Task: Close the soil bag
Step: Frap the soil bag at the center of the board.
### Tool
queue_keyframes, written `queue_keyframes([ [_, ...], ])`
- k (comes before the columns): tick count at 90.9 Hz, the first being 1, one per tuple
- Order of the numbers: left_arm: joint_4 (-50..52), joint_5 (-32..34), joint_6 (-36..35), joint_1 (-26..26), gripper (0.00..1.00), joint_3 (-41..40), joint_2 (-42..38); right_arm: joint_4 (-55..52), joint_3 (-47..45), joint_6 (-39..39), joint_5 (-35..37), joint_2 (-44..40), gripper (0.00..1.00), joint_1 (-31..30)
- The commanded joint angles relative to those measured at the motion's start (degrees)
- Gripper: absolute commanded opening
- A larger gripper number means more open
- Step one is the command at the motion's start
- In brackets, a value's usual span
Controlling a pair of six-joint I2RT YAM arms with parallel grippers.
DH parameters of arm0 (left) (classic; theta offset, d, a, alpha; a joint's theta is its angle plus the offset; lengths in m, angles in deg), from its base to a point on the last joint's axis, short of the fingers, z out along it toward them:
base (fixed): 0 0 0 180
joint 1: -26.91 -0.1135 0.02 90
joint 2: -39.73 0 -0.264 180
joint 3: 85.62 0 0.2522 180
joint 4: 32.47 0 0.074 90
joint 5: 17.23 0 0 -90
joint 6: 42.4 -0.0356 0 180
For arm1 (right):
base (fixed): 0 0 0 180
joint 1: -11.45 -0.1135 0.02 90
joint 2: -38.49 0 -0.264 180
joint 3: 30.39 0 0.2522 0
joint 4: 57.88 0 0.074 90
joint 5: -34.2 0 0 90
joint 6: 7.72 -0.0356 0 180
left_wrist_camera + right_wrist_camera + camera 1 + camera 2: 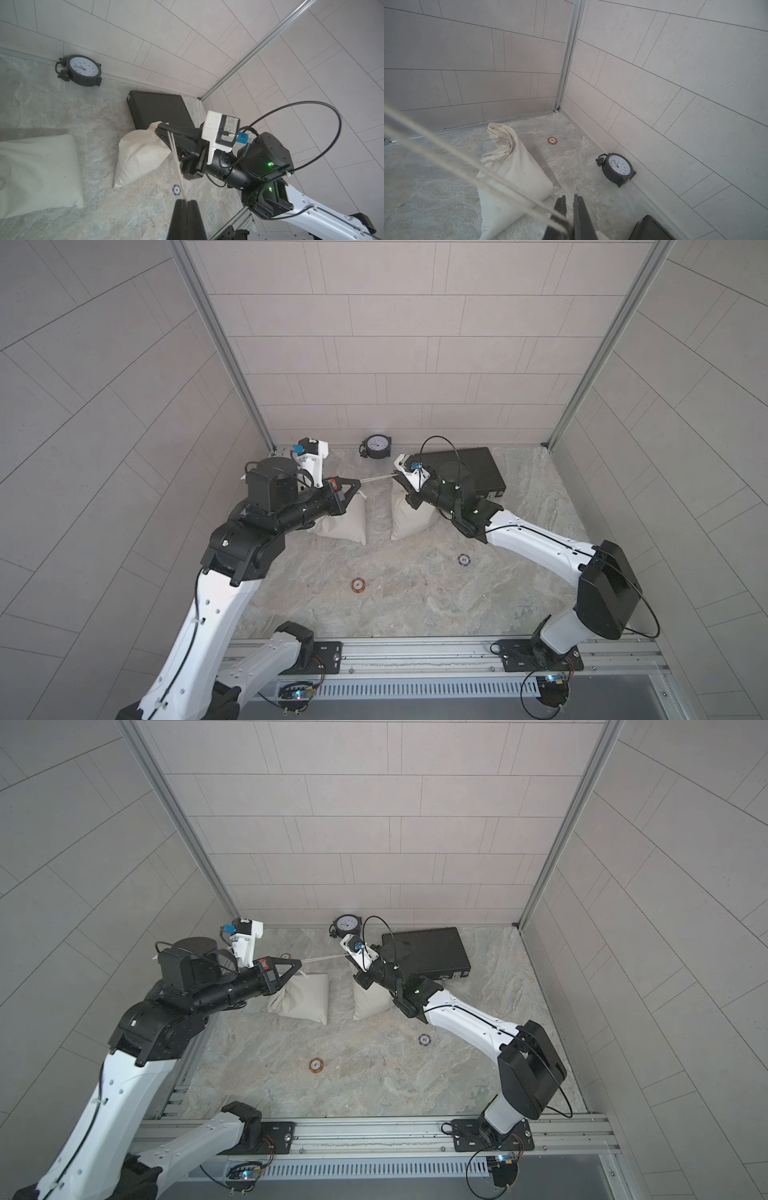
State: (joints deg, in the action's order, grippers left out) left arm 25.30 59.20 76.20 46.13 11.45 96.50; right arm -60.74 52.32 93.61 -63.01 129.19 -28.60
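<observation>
Left wrist view: drawstring (176, 164) taut.
My left jaws clamp its end to cinch the soil bag (141, 153); right jaws sit nearly together at the neck, grip unclear.

A taut drawstring (376, 478) stretches from the left jaws to the right jaws at the soil bag (409, 520)

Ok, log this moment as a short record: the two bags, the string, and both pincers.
soil bag: on its base, neck up at the right pincer
drawstring: two strands, taut from the soil bag's neck to the left pincer
left pincer: shut on the drawstring
right pincer: jaws nearly together at the neck; grip unclear
second bag: neck cinched shut
</observation>
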Motion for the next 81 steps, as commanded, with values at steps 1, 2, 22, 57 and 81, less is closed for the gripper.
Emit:
queue_keyframes([
  [1, -6.6, -0.1, -1.1, -2.2, 0.00, 8.2, -5.7, -20.8, -4.9, -4.5, 20.6, 6.0, 0.12, 11.7],
  [2, -6.6, -0.1, -1.1, -2.4, 0.00, 8.1, -5.6, -21.0, -4.9, -4.8, 20.8, 6.0, 0.12, 12.1],
  [22, -7.6, 0.5, -0.5, -5.7, 0.00, 7.5, -6.0, -23.3, -6.0, -7.8, 22.4, 3.2, 0.16, 17.9],
  [57, -8.9, -1.7, -0.2, -8.4, 0.00, 7.0, -2.3, -28.4, -3.5, -7.4, 31.0, -14.0, 0.04, 20.6],
  [81, -14.2, -9.1, 5.0, -16.6, 0.00, -0.5, 4.4, -29.6, -6.0, -7.4, 38.1, -19.7, 0.08, 22.6],
])
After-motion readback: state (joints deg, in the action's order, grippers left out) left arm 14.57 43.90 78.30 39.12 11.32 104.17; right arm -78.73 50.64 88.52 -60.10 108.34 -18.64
